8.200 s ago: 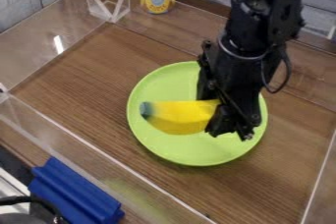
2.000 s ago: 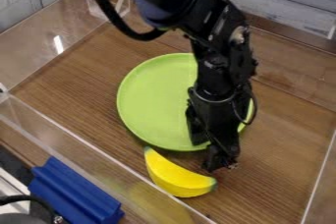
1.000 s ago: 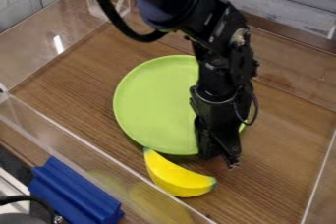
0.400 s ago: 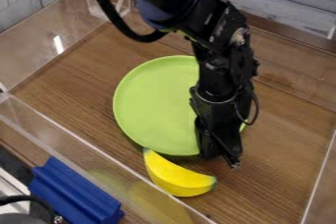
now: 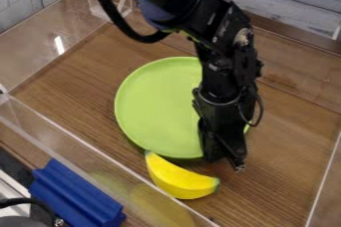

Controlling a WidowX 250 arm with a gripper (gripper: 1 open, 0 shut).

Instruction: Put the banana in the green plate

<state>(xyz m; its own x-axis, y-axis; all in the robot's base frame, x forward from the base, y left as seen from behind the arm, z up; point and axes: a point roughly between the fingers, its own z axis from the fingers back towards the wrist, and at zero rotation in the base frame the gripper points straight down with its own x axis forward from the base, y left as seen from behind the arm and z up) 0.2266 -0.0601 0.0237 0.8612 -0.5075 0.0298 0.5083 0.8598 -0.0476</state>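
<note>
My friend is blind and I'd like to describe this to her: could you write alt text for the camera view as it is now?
A yellow toy banana lies on a wooden table, beside a big green plate. A black robot gripper reaches down over the plate's edge, closed.

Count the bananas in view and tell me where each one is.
1. The yellow banana lies on the wooden table, at the near edge of the green plate.
</note>
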